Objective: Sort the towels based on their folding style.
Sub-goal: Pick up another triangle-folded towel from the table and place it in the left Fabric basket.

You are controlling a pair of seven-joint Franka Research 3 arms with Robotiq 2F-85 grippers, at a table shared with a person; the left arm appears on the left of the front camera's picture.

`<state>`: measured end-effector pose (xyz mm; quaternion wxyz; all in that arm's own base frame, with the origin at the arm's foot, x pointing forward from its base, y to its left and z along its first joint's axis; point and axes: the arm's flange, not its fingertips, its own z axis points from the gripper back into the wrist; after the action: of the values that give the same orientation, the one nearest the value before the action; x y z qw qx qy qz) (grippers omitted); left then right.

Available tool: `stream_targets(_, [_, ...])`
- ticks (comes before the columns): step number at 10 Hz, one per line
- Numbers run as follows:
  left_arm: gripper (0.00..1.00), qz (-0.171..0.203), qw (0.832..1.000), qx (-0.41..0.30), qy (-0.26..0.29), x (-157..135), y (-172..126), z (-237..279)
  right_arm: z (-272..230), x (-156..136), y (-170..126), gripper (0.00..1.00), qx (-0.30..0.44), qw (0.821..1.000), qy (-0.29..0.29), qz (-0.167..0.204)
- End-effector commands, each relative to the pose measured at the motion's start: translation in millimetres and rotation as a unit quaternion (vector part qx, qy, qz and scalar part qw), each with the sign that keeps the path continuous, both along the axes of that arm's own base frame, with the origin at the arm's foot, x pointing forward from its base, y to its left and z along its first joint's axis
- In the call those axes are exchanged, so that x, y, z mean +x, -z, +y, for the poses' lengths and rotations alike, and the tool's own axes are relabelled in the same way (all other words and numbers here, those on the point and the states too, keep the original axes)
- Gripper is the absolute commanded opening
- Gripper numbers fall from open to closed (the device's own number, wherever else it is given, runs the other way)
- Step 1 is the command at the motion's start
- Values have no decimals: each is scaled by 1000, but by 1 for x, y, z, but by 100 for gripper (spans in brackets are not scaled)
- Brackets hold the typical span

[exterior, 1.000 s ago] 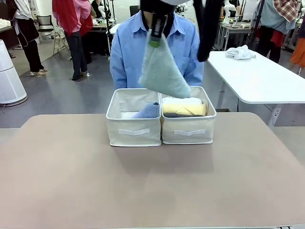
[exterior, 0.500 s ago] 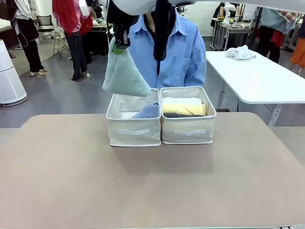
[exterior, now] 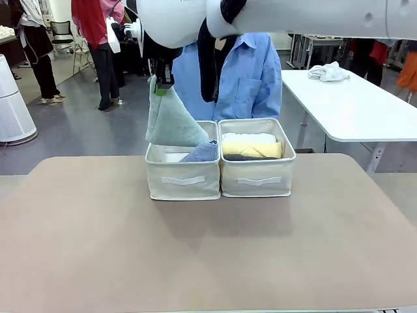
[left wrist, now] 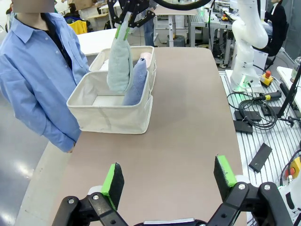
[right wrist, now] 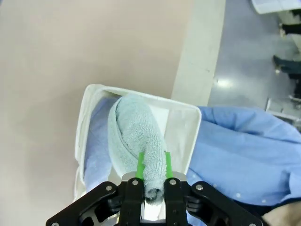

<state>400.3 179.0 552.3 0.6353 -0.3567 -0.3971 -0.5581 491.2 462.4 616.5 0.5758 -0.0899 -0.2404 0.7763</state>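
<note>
Looped, nubby grey-green terry towel [right wrist: 136, 139] hangs above the left fabric bin [exterior: 184, 171], whose beige woven cloth looks matt and stiff. Inside it, the lavender-blue towel [exterior: 203, 152] is equally fuzzy. Beneath the bin, the tabletop [exterior: 208, 254] is smooth, matt tan.

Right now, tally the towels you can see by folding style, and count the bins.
Cone-shaped towels: 2, the grey-green towel and the lavender-blue towel
Rolled towels: 3, white, yellow, dark grey
Beige bins: 2
Total: 7
</note>
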Motion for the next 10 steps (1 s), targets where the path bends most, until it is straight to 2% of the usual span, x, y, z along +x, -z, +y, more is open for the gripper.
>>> stream_targets(1, [100, -4, 1000, -1, 2, -1, -1, 0, 14, 6, 1, 15, -3, 999, 33, -17])
stream_targets(5, [100, -4, 1000, -1, 2, -1, -1, 0, 23, 30, 20, 15, 27, 992, 121, -23])
stream_targets(6, [100, -4, 1000, -1, 2, -1, -1, 0, 9, 15, 20, 15, 13, 998, 60, -3])
stream_targets(10, [100, -4, 1000, -1, 2, -1, -1, 0, 9, 15, 20, 15, 13, 998, 60, -3])
